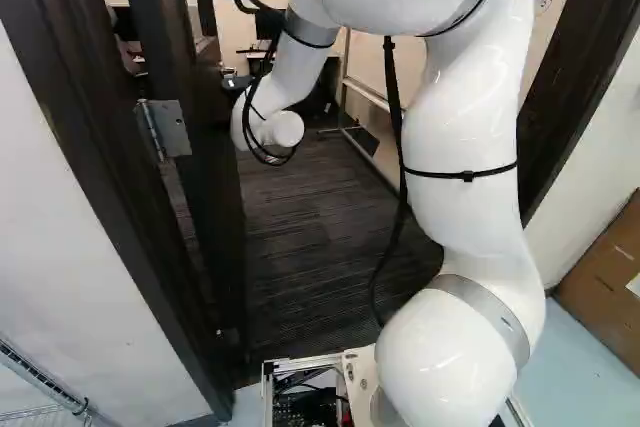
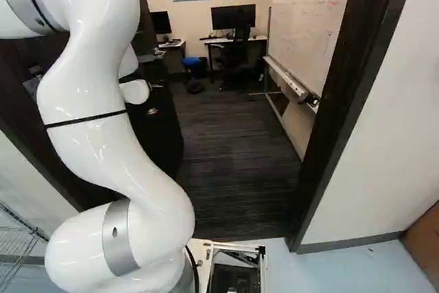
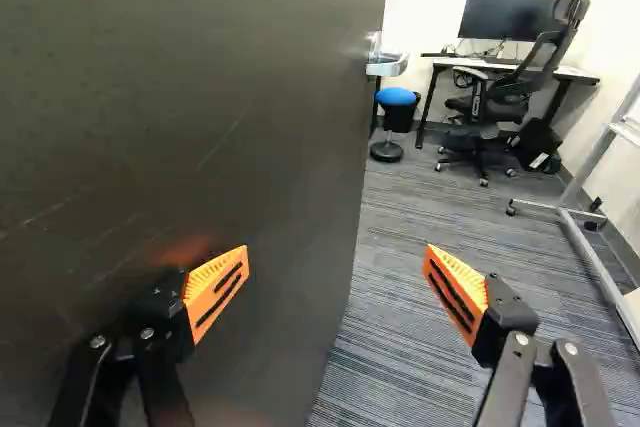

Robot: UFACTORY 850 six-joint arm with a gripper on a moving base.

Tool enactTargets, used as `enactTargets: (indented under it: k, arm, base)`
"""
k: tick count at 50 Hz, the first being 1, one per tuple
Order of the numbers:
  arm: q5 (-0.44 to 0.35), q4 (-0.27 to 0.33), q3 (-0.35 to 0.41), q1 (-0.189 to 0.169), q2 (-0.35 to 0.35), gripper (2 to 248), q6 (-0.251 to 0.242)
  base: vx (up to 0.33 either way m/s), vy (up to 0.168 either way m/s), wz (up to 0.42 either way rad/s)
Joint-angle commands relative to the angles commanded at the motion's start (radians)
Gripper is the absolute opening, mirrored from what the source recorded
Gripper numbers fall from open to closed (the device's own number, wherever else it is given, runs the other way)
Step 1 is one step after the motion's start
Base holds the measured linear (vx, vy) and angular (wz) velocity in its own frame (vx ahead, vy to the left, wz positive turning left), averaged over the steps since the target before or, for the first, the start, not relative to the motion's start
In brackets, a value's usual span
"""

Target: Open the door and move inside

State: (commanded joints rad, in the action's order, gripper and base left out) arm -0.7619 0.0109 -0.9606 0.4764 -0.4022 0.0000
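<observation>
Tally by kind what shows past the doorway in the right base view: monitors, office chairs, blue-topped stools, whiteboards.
Monitors: 2
Office chairs: 1
Blue-topped stools: 1
Whiteboards: 1
Total: 5

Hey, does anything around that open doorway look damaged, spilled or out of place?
Just light wear, it seems: the tall, flat, dark door has faint pale scratches on its face, near the orange-padded black gripper. Nothing looks spilled or toppled.
</observation>
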Motion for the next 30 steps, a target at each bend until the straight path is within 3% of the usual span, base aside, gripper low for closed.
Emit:
enactTargets:
  k: [30]
  arm:
    - [0.000,0.000,-0.103,0.039,-0.082,247,0.000]
  base:
    - [0.000,0.000,0.000]
